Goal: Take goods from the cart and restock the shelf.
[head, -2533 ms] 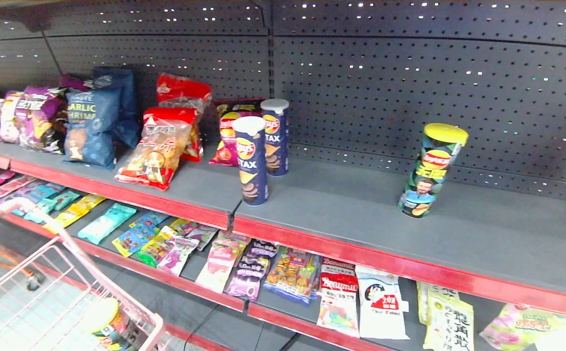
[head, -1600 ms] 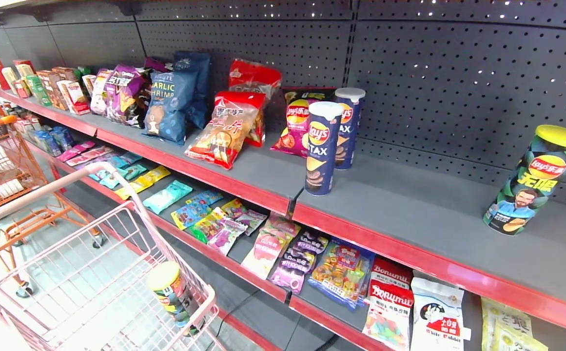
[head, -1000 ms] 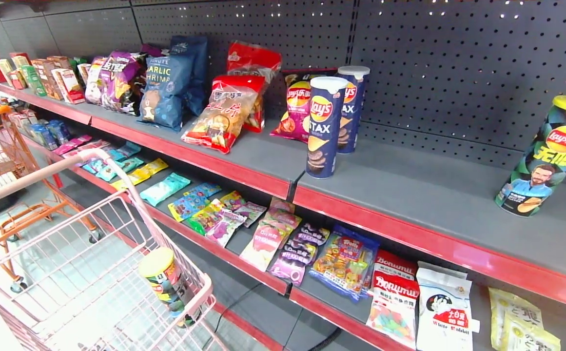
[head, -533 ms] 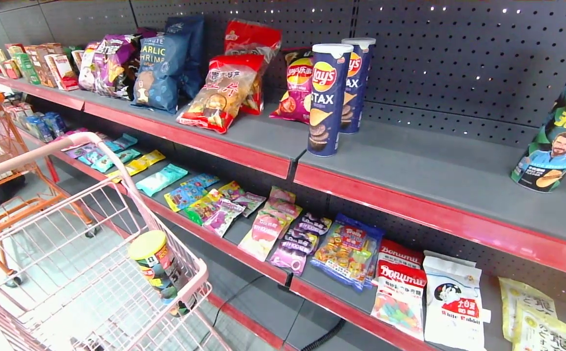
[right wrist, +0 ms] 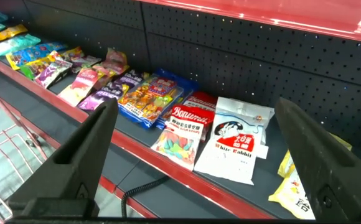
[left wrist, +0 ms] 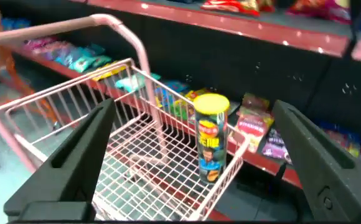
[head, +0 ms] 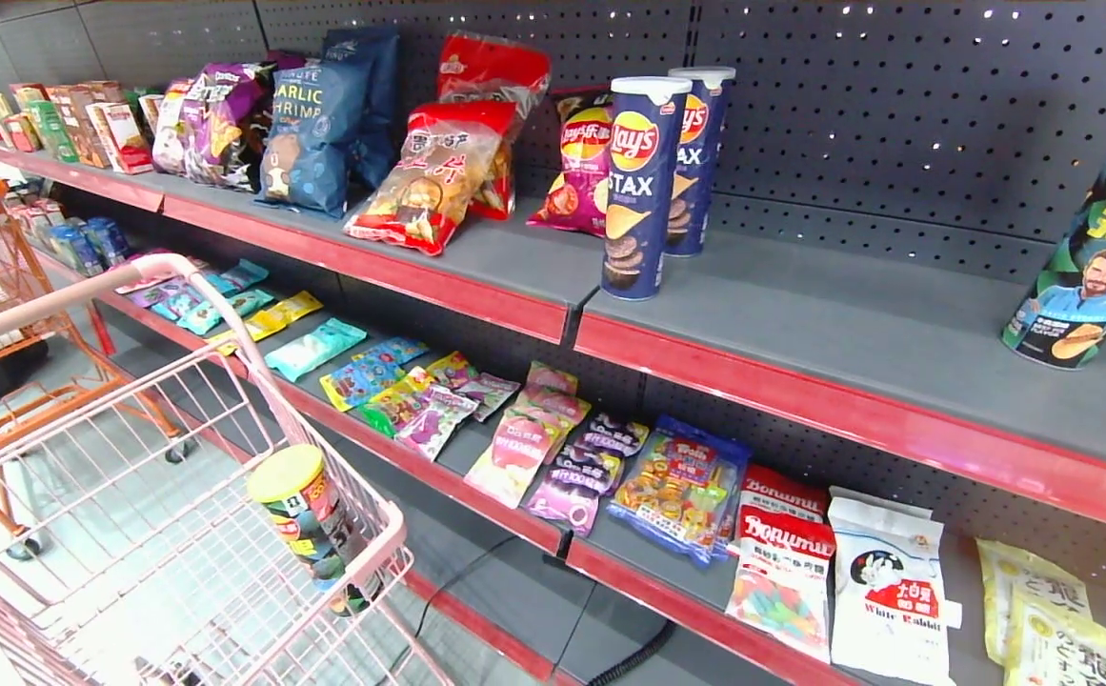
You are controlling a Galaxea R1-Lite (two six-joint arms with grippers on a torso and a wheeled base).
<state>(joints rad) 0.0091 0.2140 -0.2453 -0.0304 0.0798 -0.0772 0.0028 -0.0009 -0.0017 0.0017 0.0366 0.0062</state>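
1. The can [head: 310, 519] stands on end in the cart [head: 57, 307], yellow lid up. It's tucked into the corner nearest the shelf [head: 800, 314], hard against the wire walls as far as I can tell.
2. The left hand [left wrist: 193, 104] hangs above the cart, released and empty, fingers spread wide. The can is framed between them but sits well below.
3. The right hand [right wrist: 196, 102] is released too, holding nothing, in front of the candy bags [right wrist: 162, 93] on the lower shelf.
4. So the step in hand, I'd judge, is the pick: left hand down onto that can.
5. To do it well, keep the can centred between the fingers all the way down, and come in from above rather than across the rim.
6. That corner is the catch. 1 finger has to slip between can and wire, so turn the wrist until both fingers land on the open sides, clear of the walls.
7. Close on the body below the lid, not on the lid itself. A smooth tube gripped high could swing or slide.
8. Lift straight up until the base clears the rim, then swing toward the shelf. Dragging it sideways risks snagging the wire.
9. A likely landing spot is the bare stretch between the 2 blue tubes [head: 638, 191] and the green tube [head: 1086, 257]. Keep the can upright.
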